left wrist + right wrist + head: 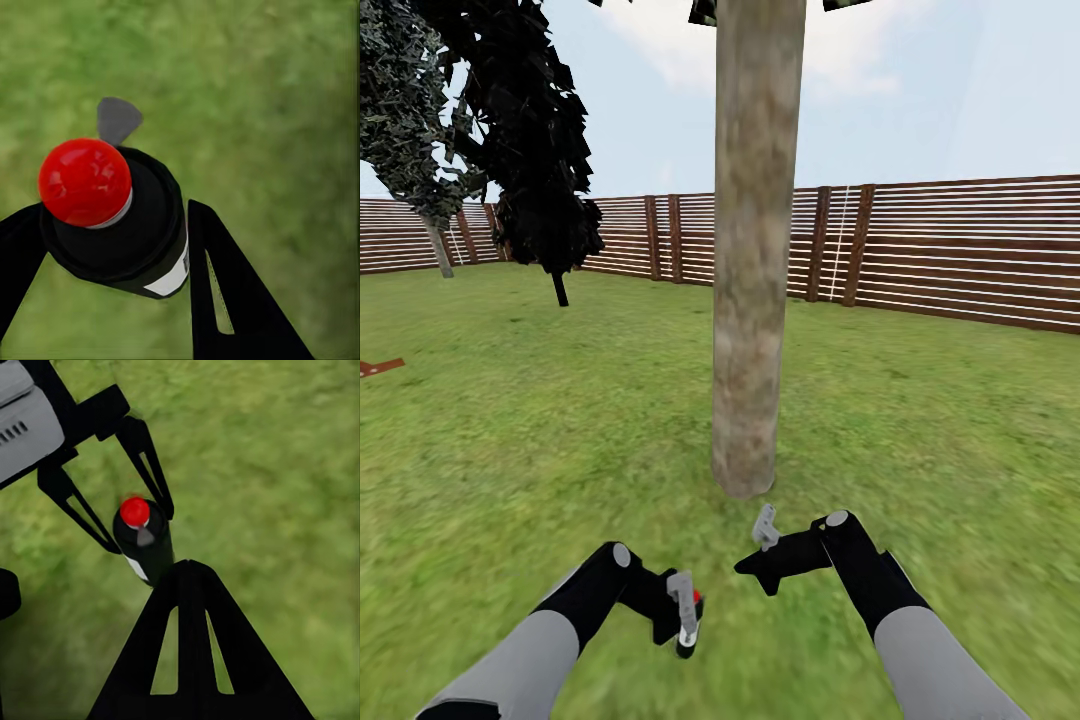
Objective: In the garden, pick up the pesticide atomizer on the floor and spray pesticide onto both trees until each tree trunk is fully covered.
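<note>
Right now, left claw: the left gripper (688, 622) is clamped on the pesticide atomizer (691, 625), black fingers (225, 292) pressing either side of the can.
Atomizer: black body, red cap (84, 181), grey nozzle tab (118, 118), white label patch; it sits between the left fingers, above the lawn (540, 440).
Right claw: the right gripper (752, 568) points inward toward the left one; in its wrist view the fingers (191, 652) look pressed together with nothing between them.
From the right claw: the atomizer (144, 540) and left gripper (127, 487) lie just ahead of its tips.
Tree trunk: mottled grey-brown tree trunk (752, 250) stands upright just beyond both claws.
Backdrop: slatted wooden fence (960, 250), dark trees (530, 150) beyond the left claw's side.
</note>
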Robot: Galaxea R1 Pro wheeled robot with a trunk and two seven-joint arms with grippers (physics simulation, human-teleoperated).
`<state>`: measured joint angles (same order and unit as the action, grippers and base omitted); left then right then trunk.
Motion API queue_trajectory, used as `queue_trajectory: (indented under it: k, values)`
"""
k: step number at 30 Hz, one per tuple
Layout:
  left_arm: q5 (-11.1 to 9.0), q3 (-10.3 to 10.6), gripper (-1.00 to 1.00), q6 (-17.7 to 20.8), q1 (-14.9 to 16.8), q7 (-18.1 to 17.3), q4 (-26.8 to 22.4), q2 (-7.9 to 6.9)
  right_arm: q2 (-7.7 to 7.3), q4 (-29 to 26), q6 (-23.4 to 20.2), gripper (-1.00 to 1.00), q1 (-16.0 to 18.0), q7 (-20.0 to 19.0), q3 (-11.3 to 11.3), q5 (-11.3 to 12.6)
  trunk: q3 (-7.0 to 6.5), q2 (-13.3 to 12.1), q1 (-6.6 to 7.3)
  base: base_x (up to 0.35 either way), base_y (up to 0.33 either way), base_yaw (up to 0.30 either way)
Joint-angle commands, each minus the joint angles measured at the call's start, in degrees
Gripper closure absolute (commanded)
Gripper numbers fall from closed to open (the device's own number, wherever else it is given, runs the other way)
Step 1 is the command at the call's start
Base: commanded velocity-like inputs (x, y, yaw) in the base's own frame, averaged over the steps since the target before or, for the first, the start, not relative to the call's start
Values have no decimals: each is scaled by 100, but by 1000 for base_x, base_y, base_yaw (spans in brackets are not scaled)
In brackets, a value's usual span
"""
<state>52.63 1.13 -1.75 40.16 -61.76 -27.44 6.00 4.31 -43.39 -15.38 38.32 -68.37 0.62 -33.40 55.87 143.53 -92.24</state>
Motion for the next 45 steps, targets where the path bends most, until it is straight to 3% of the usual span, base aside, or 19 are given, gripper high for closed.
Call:
queue_trajectory:
  k: [1, 7, 16, 34, 38, 45]
  values:
    - [1, 1, 100, -1, 0, 3, -9, 24, 2, -1, 0, 100, 0, 0, 0, 0, 0, 0, 0, 0, 0, 0]
    - [-15, 1, 100, 16, 0, 10, -335, 117, 61, -3, 0, 100, 0, 0, 0, 0, 0, 0, 0, 0, 0, 0]
    - [-15, 1, 100, 17, 0, 15, -345, 261, 70, -2, 0, 100, 0, -1, 0, 0, 0, 0, 0, 0, 0, 0]
    - [-47, 1, 100, 0, 0, 19, -351, 399, 70, 0, 0, 100, 0, -1, 0, 0, 0, 0, 0, 0, 0, 0]
    - [-265, 1, 100, -7, 0, 15, -373, 399, 70, -2, 0, 100, 0, -1, 0, 0, 0, 0, 0, 0, 0, 0]
    - [-328, 1, 100, -9, 0, 15, -376, 399, 70, 3, 0, 100, 0, -1, 0, 0, 0, 0, 0, 0, 0, 0]
